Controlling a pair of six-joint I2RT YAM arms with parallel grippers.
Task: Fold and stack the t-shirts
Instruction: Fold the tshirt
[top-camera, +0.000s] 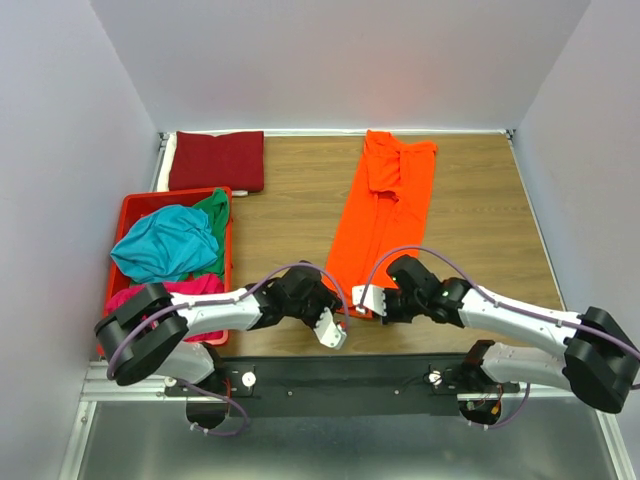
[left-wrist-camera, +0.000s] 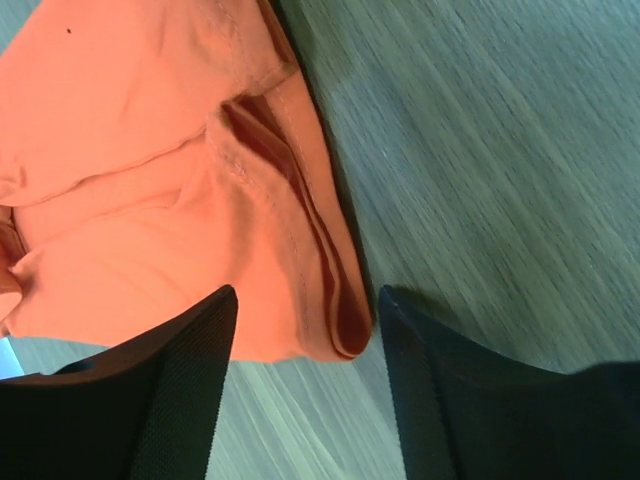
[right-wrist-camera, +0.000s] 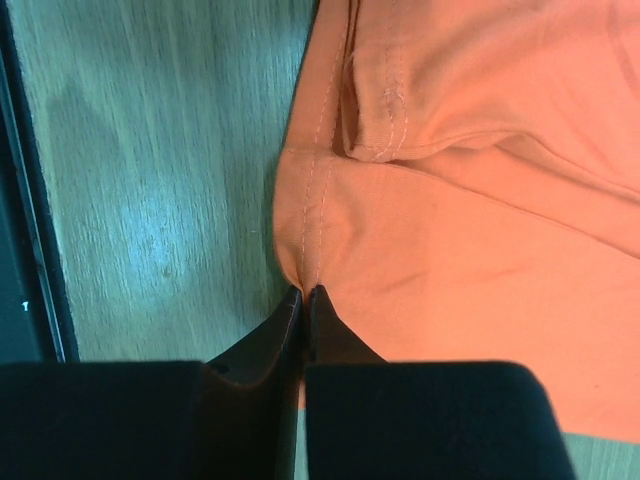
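A bright orange t-shirt (top-camera: 380, 215) lies folded lengthwise in a long strip on the wooden table, running from the back to the near edge. My right gripper (top-camera: 366, 298) is shut on the hem of the orange t-shirt (right-wrist-camera: 420, 200) at its near right corner. My left gripper (top-camera: 333, 328) is open at the near left corner, its fingers (left-wrist-camera: 180, 380) straddling the folded hem edge (left-wrist-camera: 330, 300) without closing on it. A dark red t-shirt (top-camera: 217, 160) lies folded at the back left. Teal (top-camera: 165, 243), green (top-camera: 213, 208) and magenta (top-camera: 185, 290) t-shirts lie bunched in the crate.
A red plastic crate (top-camera: 134, 205) stands at the left edge of the table. Grey walls close in the table on three sides. A black rail (top-camera: 340, 375) with the arm bases runs along the near edge.
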